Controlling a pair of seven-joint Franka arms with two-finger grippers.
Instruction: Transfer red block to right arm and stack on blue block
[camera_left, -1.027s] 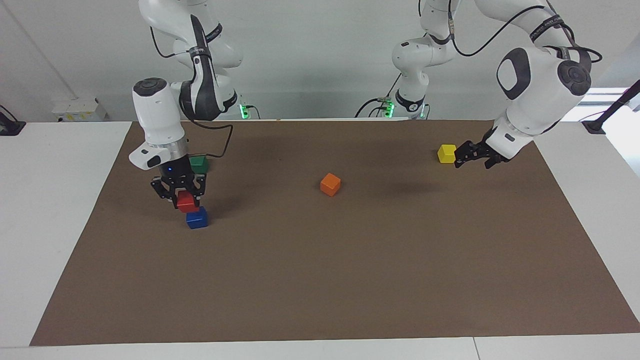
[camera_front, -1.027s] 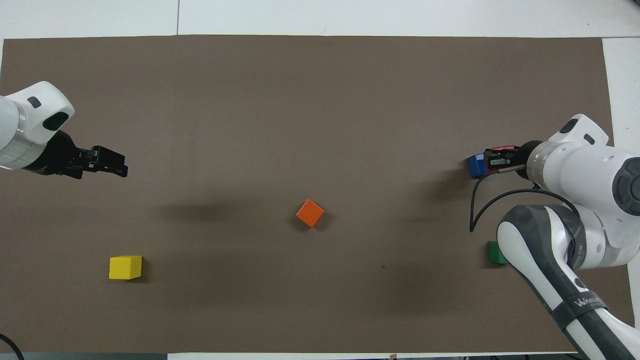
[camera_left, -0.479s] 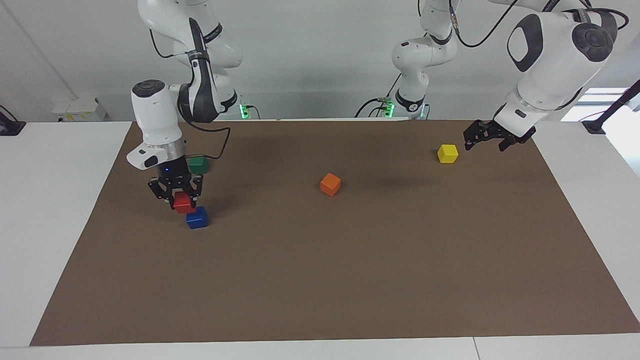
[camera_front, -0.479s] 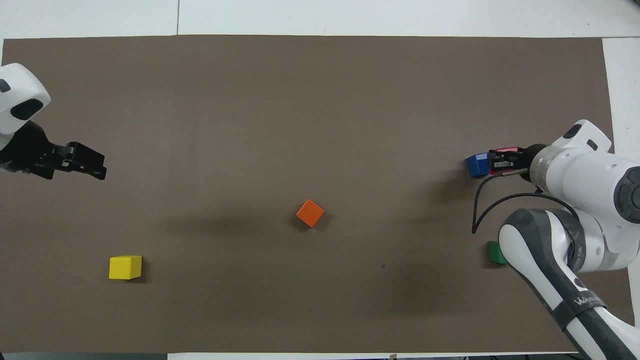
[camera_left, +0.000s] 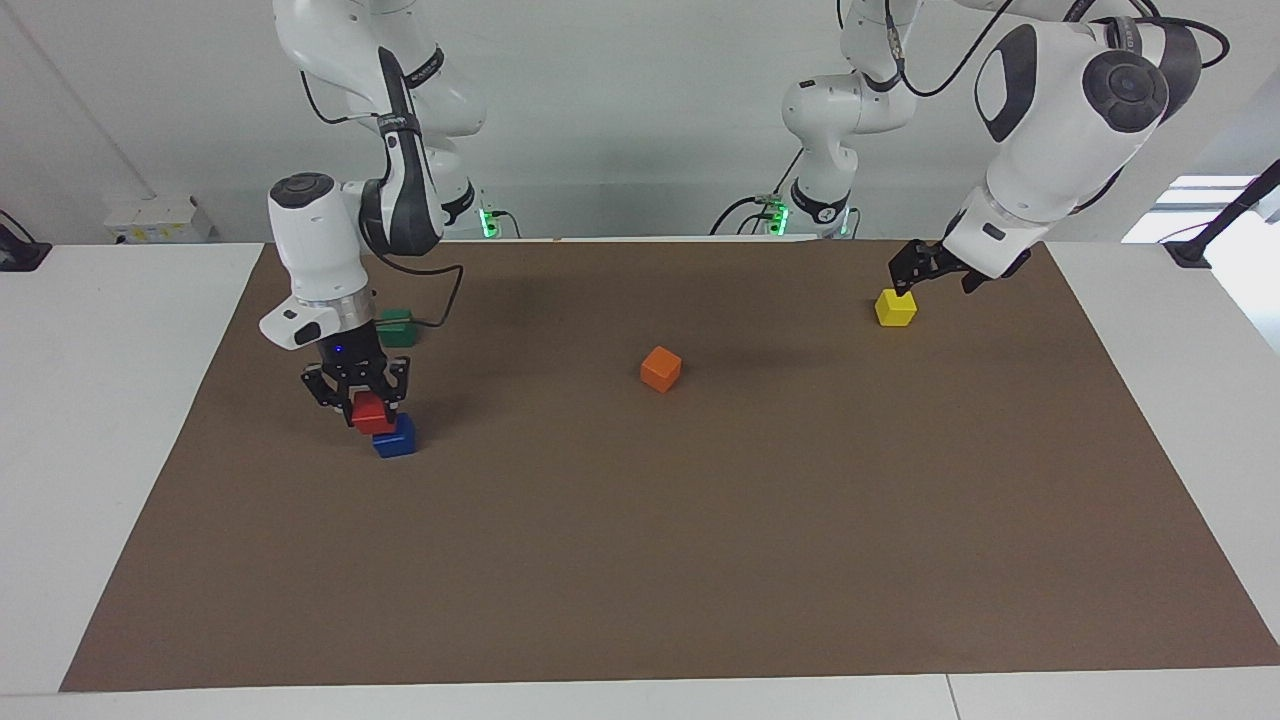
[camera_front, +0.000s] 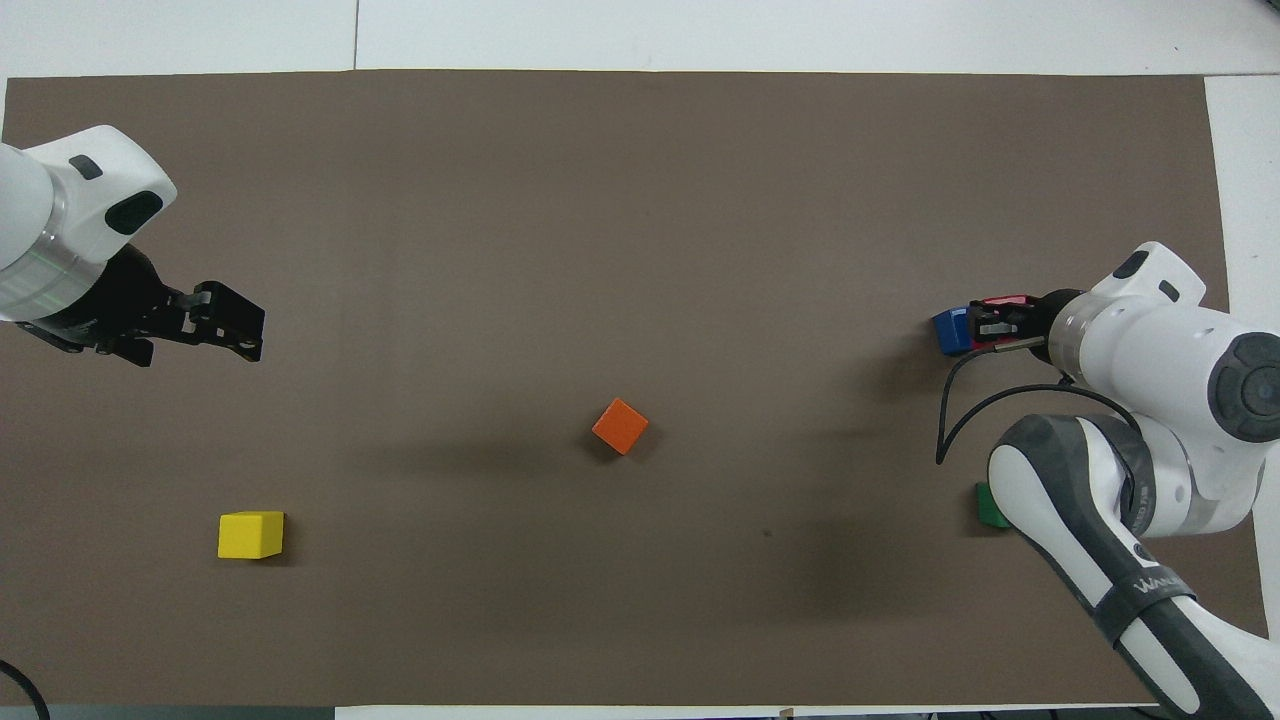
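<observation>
At the frame's left, the right gripper (camera_left: 357, 397), jaws clamped on the red block (camera_left: 372, 413), has lowered it almost onto the blue block (camera_left: 396, 437), while the left gripper (camera_left: 925, 270), jaws open, has swung above the yellow block (camera_left: 895, 307) at upper right.

The red block (camera_left: 372, 413), a small bright cube, is clamped in the right arm (camera_left: 330, 250)'s right gripper (camera_left: 362, 405), low over the deep blue block (camera_left: 395, 437) on the brown mat
</observation>
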